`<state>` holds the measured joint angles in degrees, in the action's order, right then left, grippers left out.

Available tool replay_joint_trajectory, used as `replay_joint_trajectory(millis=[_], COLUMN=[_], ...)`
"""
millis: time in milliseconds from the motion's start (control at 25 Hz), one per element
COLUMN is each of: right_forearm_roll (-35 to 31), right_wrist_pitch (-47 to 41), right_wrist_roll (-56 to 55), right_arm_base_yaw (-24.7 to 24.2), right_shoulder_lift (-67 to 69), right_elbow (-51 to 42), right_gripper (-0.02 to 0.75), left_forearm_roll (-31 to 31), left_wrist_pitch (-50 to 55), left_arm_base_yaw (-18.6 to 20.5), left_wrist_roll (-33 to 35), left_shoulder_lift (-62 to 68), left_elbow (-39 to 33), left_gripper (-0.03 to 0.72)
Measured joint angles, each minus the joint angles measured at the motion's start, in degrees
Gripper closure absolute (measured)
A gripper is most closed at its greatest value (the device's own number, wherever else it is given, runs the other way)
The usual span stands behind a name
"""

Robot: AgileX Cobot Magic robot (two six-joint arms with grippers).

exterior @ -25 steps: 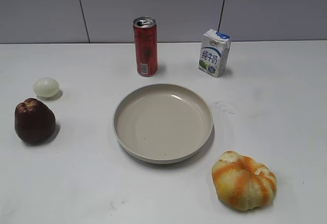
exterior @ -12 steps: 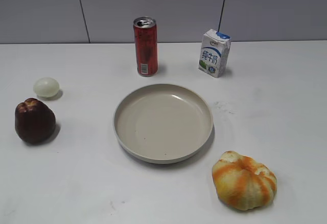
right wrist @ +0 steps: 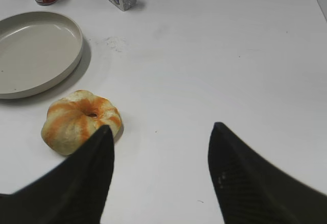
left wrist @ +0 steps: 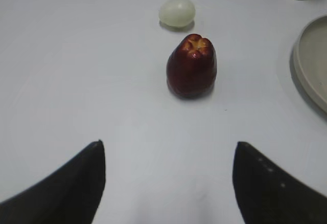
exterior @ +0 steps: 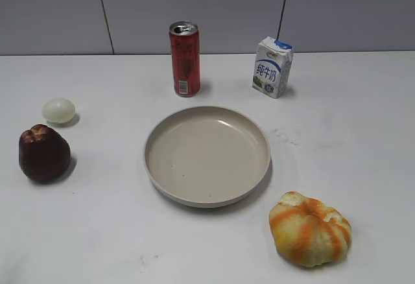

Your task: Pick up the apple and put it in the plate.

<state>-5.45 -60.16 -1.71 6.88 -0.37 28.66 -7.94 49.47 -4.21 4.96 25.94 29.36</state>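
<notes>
The dark maroon apple (exterior: 43, 153) stands upright on the white table at the far left. In the left wrist view the apple (left wrist: 192, 66) is ahead of my left gripper (left wrist: 168, 144), which is open, empty and well short of it. The beige plate (exterior: 264, 148) lies empty in the middle of the table; its rim shows in the left wrist view (left wrist: 306, 65) and in the right wrist view (right wrist: 76, 45). My right gripper (right wrist: 161, 128) is open and empty above bare table. Neither gripper shows in the exterior view.
A small pale egg-shaped ball (exterior: 59, 110) lies just behind the apple. A red can (exterior: 184, 58) and a milk carton (exterior: 272, 67) stand behind the plate. An orange-and-yellow striped lumpy fruit (exterior: 310, 229) sits at the front right, beside my right gripper's left finger (right wrist: 97, 168).
</notes>
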Motion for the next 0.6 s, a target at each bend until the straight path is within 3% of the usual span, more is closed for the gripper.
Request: replay_joint_trajectory(millis=[360, 600], right_forearm_roll=[0.9, 0.9], right_wrist_pitch=[0.0, 0.0], right_wrist_roll=[-0.3, -0.7], right_arm_base_yaw=[0.0, 0.0], right_shoulder_lift=[0.0, 0.0], right_elbow=[0.0, 0.0], right_gripper=[0.293, 0.293], left_forearm_roll=[-6.1, -6.3], left_wrist_pitch=[-11.1, -10.7], left_arm_base_yaw=[0.0, -0.2], left_wrist_roll=[7.8, 9.1], left_shoulder_lift=[23.5, 40.0], left_elbow=[2.1, 12.7], left_gripper=[0.104, 0.105])
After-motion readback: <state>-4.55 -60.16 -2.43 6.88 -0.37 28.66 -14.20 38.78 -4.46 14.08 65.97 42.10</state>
